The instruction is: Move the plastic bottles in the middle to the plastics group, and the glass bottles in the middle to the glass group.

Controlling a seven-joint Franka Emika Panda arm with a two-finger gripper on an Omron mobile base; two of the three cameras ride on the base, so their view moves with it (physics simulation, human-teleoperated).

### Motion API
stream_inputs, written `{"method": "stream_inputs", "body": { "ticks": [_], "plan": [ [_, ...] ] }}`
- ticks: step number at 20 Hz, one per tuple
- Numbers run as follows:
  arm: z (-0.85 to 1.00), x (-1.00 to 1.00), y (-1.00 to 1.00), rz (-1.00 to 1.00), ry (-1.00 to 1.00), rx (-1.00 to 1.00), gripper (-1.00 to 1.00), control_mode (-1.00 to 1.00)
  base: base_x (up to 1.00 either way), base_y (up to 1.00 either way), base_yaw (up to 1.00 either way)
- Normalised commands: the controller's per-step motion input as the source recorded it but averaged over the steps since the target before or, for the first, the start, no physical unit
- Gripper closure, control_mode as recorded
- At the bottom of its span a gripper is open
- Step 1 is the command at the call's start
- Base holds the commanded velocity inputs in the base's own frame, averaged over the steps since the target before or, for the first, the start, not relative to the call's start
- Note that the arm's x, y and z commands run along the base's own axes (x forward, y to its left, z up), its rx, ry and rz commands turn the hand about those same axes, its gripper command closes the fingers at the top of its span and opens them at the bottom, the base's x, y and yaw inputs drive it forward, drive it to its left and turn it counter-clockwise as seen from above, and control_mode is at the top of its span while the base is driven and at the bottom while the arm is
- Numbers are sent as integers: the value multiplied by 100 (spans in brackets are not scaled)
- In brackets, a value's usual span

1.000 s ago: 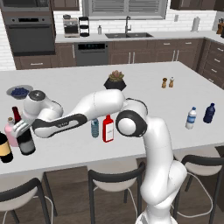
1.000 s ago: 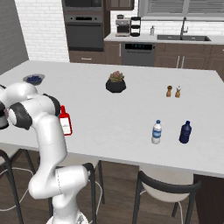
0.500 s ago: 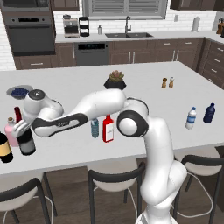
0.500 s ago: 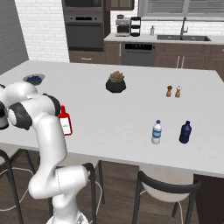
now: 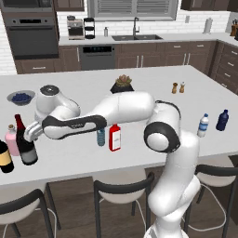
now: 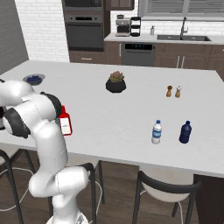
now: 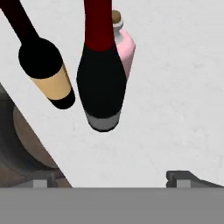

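A: What's new at the left end of the island (image 5: 139,88)?

B: The gripper (image 5: 30,134) has let go — its jaws have swung from nearly wide to fully wide over the last second, and the hand view shows both tips spread well apart with nothing between them. The tall wine bottle (image 5: 24,142) stands upright on its own, free of the fingers.

A: Where does it sit now?

B: In the left base view, at about 3 o'clock from the pink flask (image 5: 12,140) and just beside it, with the dark bottle with the yellowish label (image 5: 5,157) at roughly 8 o'clock, near the counter's front edge. So I'd call it delivered to the glass group.

A: What's left, then?

B: By my reckoning two items — the small light-blue bottle (image 5: 101,137) and the flat red bottle (image 5: 115,137), side by side mid-counter, under the forearm. The red one belongs here with the glass. The blue one goes far right, to the clear water bottle (image 5: 202,125) and the navy bottle (image 5: 222,120), which stand well apart from everything else.

A: And the arm?

B: Stretched low and long toward 9 o'clock, forearm near level over the counter, hand just to the right of the wine bottle's shoulder. In the right base view the elbow bulks at the left edge, the red bottle (image 6: 64,121) just beside it.
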Motion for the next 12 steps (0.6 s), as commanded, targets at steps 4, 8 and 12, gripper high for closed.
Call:
{"method": "stream_inputs", "body": {
  "ticks": [4, 8, 12],
  "plan": [
    [3, -45, -100, -16, 0, 0, -100, -100, 0, 0, 0],
    [0, -40, -100, -17, 0, 0, -100, -100, 0, 0, 0],
    [0, -28, -100, -16, 0, 0, -100, -100, 0, 0, 0]
  ]
}}
